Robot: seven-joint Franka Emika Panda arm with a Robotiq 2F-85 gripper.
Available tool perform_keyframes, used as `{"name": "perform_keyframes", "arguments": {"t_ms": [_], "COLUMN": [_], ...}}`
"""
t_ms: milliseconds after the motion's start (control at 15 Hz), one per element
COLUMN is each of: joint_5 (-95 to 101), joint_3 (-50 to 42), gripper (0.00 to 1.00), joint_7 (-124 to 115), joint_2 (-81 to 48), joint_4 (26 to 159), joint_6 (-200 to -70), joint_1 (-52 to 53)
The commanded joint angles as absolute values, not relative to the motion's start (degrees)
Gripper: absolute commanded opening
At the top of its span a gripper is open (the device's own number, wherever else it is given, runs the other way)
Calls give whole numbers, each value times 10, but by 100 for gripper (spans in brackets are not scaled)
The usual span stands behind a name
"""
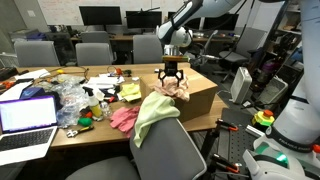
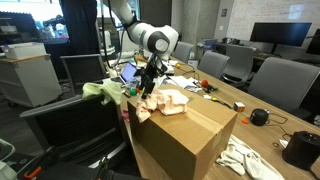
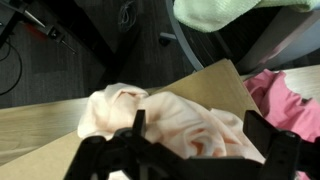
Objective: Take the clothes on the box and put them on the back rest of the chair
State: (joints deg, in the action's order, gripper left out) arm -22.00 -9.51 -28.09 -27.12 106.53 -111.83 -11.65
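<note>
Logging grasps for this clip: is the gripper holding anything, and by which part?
Nothing held: the gripper is open, jaws straddling the peach garment on the box.

The box (image 2: 190,135) top lies bare across most of its width in both exterior views, open to an approach from above. Only the peach garment (image 2: 165,101) heaps at the corner nearest the chair (image 1: 168,148), directly beneath the spread-jawed gripper (image 2: 150,84). The gap between box and back rest is narrow, and the yellow-green garment (image 1: 153,112) drapes over the rest's top. On the table (image 1: 100,130), a bright pink cloth (image 1: 124,117) and small clutter (image 1: 75,98) crowd the edge beside the box
</note>
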Motion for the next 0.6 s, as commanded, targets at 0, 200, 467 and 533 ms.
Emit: {"name": "perform_keyframes", "arguments": {"t_ms": [0,200,467,533], "joint_5": [-230,-238,-225,-224], "joint_3": [-107,-113,-120,-119], "gripper": [100,100,100,98], "joint_7": [-309,-341,-383,-389], "joint_2": [-268,-262,-261,-261], "joint_4": [1074,1083,1090,1091], "joint_6": [-1138,-1169,-1199,-1203], "joint_1": [-111,-112,-106,-106]}}
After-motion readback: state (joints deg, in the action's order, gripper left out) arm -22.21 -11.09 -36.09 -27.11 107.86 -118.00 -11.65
